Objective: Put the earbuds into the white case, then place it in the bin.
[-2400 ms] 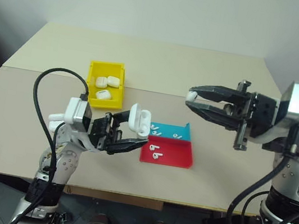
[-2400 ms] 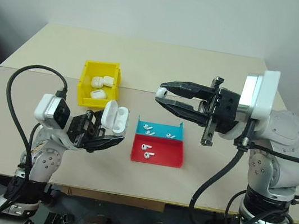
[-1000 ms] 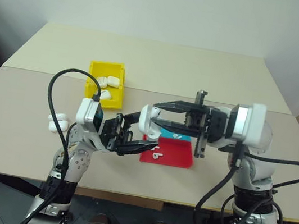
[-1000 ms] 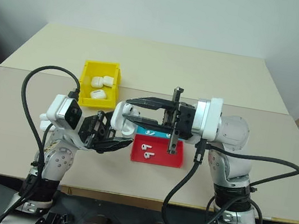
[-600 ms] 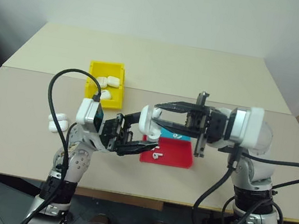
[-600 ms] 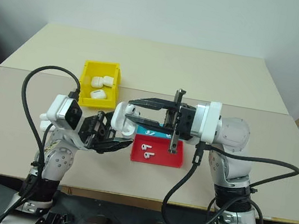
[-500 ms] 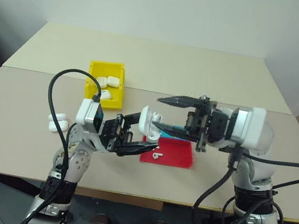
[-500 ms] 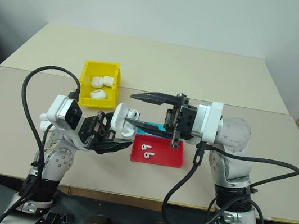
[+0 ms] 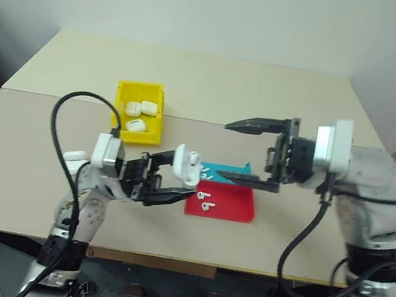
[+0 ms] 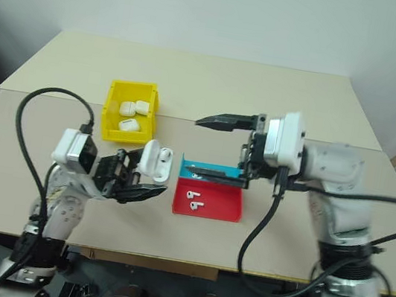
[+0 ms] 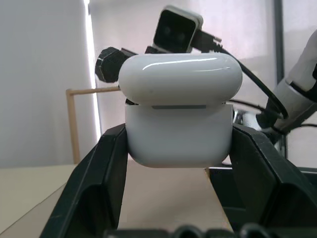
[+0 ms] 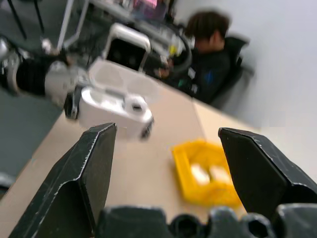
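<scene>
1. The white case (image 9: 189, 165) is held above the table (image 9: 281, 101), clamped between the two black fingers of the left gripper (image 9: 176, 177). It sits just to the robot's left of the red-and-blue tray (image 9: 228, 206). Its hinged lid stands open; in the right wrist view at least one earbud head shows seated in the case body.

2. Deciding relation: the yellow bin (image 9: 140, 111) lies beyond the case and further to the robot's left, near but clear of it. The left gripper is by far the nearer hand. The case's long side runs across the gap between the fingers, as the left wrist view shows.

3. The right gripper (image 9: 246, 152) hovers over the tray with its fingers spread wide and nothing between them. It stands apart from the case, on the case's right.

4. Loose earbuds (image 9: 205, 200) lie in the tray; the count is uncertain.

5. Materials: the case is glossy, rounded, hard plastic, judged slippery under a pinch. The bin is bright yellow plastic with tall walls and already holds several identical white cases (image 9: 141, 115). The tray is shallow. The table is matte and pale.

6. Judgement: the lid must be shut before the case travels to the bin.
</scene>
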`<state>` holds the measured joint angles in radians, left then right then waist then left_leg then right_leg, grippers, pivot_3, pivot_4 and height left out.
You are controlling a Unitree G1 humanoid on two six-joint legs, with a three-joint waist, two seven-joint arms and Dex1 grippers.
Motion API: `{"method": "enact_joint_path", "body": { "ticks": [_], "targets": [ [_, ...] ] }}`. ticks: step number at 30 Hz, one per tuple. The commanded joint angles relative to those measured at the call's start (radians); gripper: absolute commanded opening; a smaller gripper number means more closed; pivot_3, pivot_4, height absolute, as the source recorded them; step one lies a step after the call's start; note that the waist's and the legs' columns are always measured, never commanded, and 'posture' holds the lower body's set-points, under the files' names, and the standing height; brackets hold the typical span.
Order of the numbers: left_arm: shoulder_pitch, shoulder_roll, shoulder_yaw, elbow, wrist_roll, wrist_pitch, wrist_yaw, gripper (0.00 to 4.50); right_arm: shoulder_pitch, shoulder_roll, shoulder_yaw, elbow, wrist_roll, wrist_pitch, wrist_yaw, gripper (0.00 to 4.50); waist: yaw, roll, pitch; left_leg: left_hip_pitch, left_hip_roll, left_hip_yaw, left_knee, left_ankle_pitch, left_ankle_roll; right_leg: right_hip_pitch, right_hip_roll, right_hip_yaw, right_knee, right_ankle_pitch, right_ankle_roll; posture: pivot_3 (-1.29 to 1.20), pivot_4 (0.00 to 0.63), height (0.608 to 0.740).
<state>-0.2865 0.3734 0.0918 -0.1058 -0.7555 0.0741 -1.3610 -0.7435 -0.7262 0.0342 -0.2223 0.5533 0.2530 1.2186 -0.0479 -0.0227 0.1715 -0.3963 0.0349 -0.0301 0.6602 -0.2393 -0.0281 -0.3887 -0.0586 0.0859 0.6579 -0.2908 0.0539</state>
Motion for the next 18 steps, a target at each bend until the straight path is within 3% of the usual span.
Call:
{"method": "enact_joint_path", "body": {
  "ticks": [1,5,7,10,15,18],
  "targets": [
    [0.077,0.072,0.078,-0.086,-0.065,0.030,-0.020,2.77,-0.143,-0.102,0.098,0.070,-0.117,0.167,0.029,3.86,-0.002,0.001,0.000,0.000,0.000,0.000,0.000,0.000,0.000,0.000,0.000,0.001,0.000,0.000,0.000,0.00,0.150,0.740],
    [0.187,0.135,0.125,-0.099,-0.041,-0.014,-0.077,2.77,-0.313,-0.125,0.268,0.218,-0.264,0.239,0.125,3.86,0.002,0.001,0.001,0.001,0.000,0.001,0.000,0.000,0.000,0.000,0.000,0.000,-0.001,0.000,0.000,0.00,0.150,0.740],
    [0.232,0.147,0.140,-0.109,-0.031,-0.032,-0.083,2.77,-0.370,-0.104,0.354,0.297,-0.357,0.178,0.176,3.86,0.002,0.001,0.001,0.000,0.000,0.002,0.000,0.000,0.000,-0.001,-0.001,0.001,-0.001,0.000,0.000,0.00,0.150,0.740],
    [0.293,0.152,0.147,-0.130,-0.008,-0.072,-0.089,2.77,-0.434,-0.035,0.473,0.447,-0.505,0.080,0.201,3.86,0.003,0.001,0.001,0.000,0.000,0.002,-0.001,0.000,0.000,-0.001,-0.001,0.000,-0.001,0.000,0.000,0.00,0.150,0.740],
    [0.354,0.132,0.142,-0.172,0.008,-0.110,-0.051,2.77,-0.516,0.110,0.548,0.692,-0.643,-0.065,0.191,3.86,0.004,0.001,0.001,-0.001,0.000,0.002,0.000,0.000,0.000,-0.002,-0.001,0.000,0.000,0.000,-0.001,0.00,0.150,0.740],
    [0.370,0.125,0.137,-0.194,0.015,-0.122,-0.023,2.77,-0.554,0.178,0.569,0.820,-0.703,-0.153,0.188,3.28,0.003,0.002,0.001,-0.002,0.000,0.002,0.000,0.000,0.000,-0.004,-0.001,0.000,0.000,0.000,-0.001,0.00,0.150,0.740]
  ]
}}
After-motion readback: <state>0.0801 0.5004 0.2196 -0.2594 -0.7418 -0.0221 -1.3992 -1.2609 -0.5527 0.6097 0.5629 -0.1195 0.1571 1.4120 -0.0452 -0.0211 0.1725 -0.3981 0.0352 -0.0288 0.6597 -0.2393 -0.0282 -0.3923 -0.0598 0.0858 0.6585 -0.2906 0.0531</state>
